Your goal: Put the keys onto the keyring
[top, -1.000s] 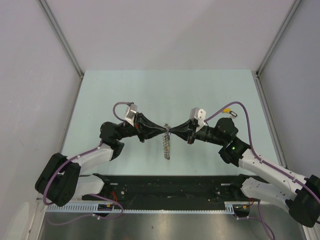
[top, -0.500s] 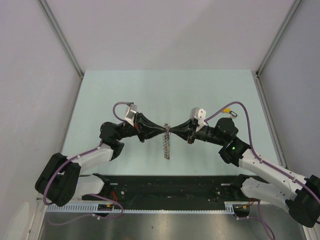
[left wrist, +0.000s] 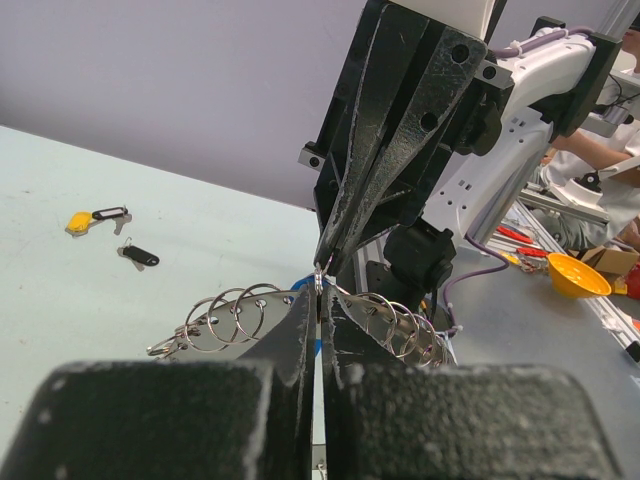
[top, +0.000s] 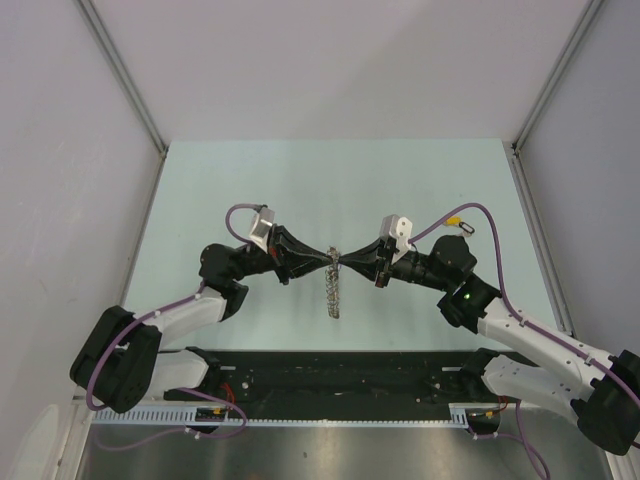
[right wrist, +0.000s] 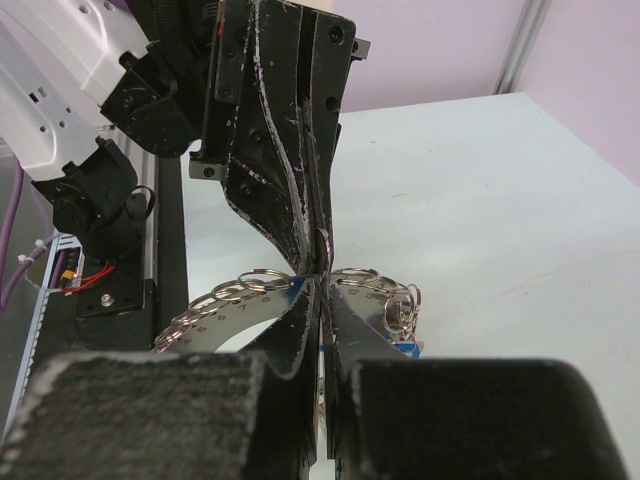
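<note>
Left fingers (left wrist: 295, 335) pressed together, right fingers (right wrist: 300, 325) pressed together, and the two sets of tips meet nose to nose above the middle of the table (top: 250, 180). Between them they pinch the top edge of the keyring (top: 333, 290). Which wire loop each tip has hold of is too fine to tell. The ring hangs straight down from that pinch, edge-on to the overhead camera, and its ribbed band of small loops fans out to either side in both wrist views.

What has changed over the last second? Nothing. The arms, the tips and the ring all sit just where they were. This reads as a hold: both arms locked on one spot, probably working a coil open or steadying it.

A blue tag (right wrist: 405, 348) shows under the loops on one side, so one key looks to be on already. The yellow key (top: 453, 221) and the black key (top: 466, 227) lie together on the table near the right edge, well apart from the ring and not yet threaded. With both sets of fingers busy on the ring, neither is free to fetch them, so one will likely have to let go first.
</note>
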You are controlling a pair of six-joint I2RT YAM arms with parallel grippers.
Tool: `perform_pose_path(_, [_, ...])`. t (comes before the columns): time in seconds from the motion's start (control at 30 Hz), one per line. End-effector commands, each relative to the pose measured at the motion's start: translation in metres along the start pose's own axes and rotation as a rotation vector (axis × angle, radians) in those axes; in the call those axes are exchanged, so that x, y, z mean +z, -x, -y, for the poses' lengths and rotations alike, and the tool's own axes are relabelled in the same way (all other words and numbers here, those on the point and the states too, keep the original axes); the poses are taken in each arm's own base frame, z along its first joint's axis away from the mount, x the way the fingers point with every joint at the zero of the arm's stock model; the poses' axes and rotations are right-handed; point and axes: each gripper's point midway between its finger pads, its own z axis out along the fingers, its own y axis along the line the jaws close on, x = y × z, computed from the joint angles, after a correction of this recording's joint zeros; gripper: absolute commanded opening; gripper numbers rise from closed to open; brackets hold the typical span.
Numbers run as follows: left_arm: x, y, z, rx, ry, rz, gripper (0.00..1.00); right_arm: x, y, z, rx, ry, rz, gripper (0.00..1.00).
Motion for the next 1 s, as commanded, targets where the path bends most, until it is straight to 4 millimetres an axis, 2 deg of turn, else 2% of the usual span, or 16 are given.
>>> perform_pose_path(0.0, [0.0006, 0.0179, 0.0116, 0.088, -0.038, 0.051, 0.01, 0.0009, 0.014, 0.0032, -0.012, -0.009, 0.042, 0.0])
perform_pose_path(0.47, [0.0007, 0.0168, 0.0133, 0.08, -0.053, 0.051, 0.0, 0.0022, 0.0103, 0.0069, 0.002, -0.026, 0.034, 0.0])
perform_pose_path(0.97, [0.0016, 0.0154, 0.0136, 0.071, -0.063, 0.047, 0.0, 0.0026, 0.0156, 0.0018, -0.01, 0.005, 0.052, 0.0])
